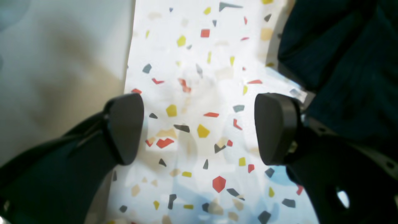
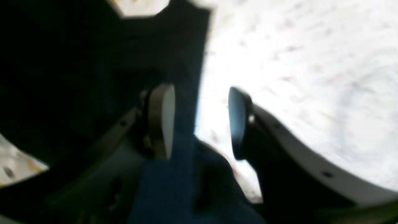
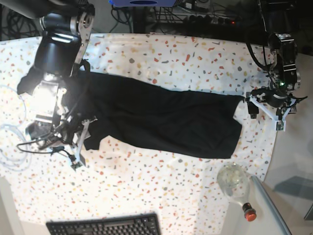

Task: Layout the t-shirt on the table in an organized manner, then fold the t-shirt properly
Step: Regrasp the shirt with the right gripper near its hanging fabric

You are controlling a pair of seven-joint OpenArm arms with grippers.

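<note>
The black t-shirt (image 3: 166,117) lies stretched out across the speckled table (image 3: 161,58), still rumpled at its left end. In the base view my left gripper (image 3: 266,111) sits just off the shirt's right end. In its wrist view the left gripper (image 1: 199,127) is open over bare cloth, and the t-shirt (image 1: 342,62) lies off to the upper right. My right gripper (image 3: 80,144) is at the shirt's left end. Up close the right gripper (image 2: 199,123) is open, with an edge of the t-shirt (image 2: 183,140) hanging loose between the fingers, close to the left pad (image 2: 163,121).
A black keyboard (image 3: 102,226) lies at the front edge. A clear glass bottle (image 3: 234,180) with a red cap rests at the front right. Loose cables (image 3: 10,132) trail at the left. The table's edge (image 1: 126,71) runs just right of my left gripper.
</note>
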